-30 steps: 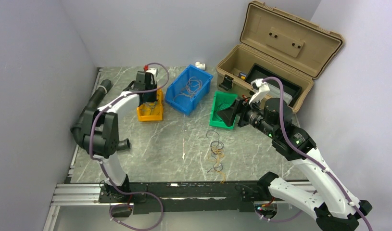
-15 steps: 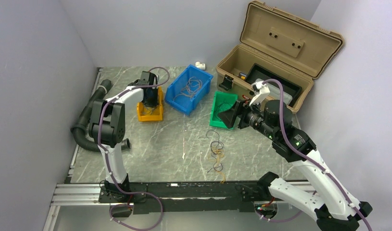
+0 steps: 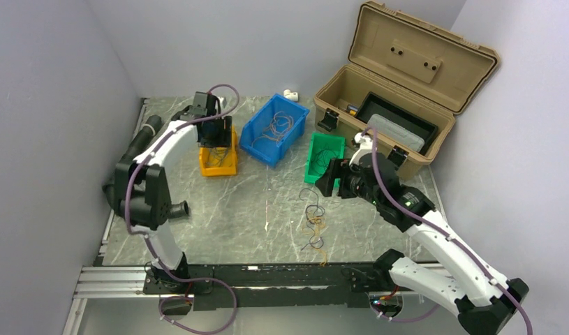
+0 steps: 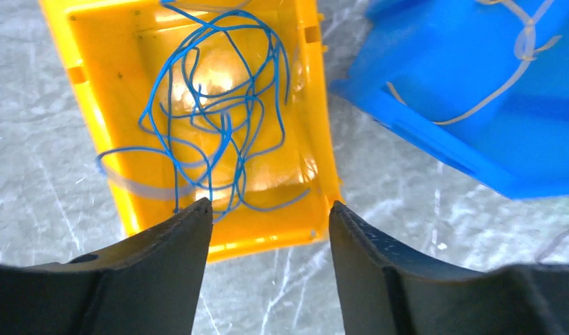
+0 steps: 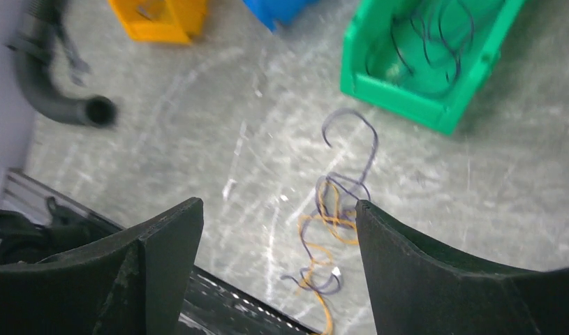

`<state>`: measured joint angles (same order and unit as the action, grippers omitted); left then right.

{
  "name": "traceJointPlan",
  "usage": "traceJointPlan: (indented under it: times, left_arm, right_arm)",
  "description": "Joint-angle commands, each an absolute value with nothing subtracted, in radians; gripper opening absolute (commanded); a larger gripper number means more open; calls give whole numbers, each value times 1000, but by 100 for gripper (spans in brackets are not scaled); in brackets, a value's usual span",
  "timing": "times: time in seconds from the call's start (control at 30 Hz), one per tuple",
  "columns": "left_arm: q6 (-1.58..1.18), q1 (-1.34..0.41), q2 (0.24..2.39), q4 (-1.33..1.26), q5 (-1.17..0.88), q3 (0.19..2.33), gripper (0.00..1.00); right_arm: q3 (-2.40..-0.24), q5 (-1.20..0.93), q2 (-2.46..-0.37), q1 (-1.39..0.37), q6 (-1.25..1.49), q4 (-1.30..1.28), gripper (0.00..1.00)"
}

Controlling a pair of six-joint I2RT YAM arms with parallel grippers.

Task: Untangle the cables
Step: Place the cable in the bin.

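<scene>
A loose tangle of dark and orange cables lies on the marble table in front of the green bin. In the right wrist view the tangle sits below and just inside the right finger. My right gripper hovers open above it, holding nothing. A blue cable lies coiled inside the yellow bin. Over that bin's near end my left gripper stands open and empty. Dark cables rest in the green bin.
A blue bin with tan wires stands between the yellow and green bins. An open tan toolbox fills the back right. A fat black corrugated hose curves along the left wall.
My left gripper has opened above the yellow bin, leaving the blue cable inside. The right arm has come down beside the green bin and now hangs over the tangle on the table.
</scene>
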<state>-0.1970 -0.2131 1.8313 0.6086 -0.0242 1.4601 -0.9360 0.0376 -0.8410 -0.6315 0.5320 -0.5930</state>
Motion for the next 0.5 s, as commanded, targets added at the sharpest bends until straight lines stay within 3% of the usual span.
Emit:
traceJointPlan:
  times: [0.0,0.3,0.47]
  left_arm:
    - [-182,-219,1668,679,-73,1447,69]
    - [-149,-256,1503,806,-126,1441,76]
    - [-182,-423,1377,683,-183,1321,77]
  right_arm:
    - [-839,75,-854,-627,574,-597,83]
    - [-725,80,-921,-627,610,-554,83]
    - [-670,60,-963,-627,639,-535,76]
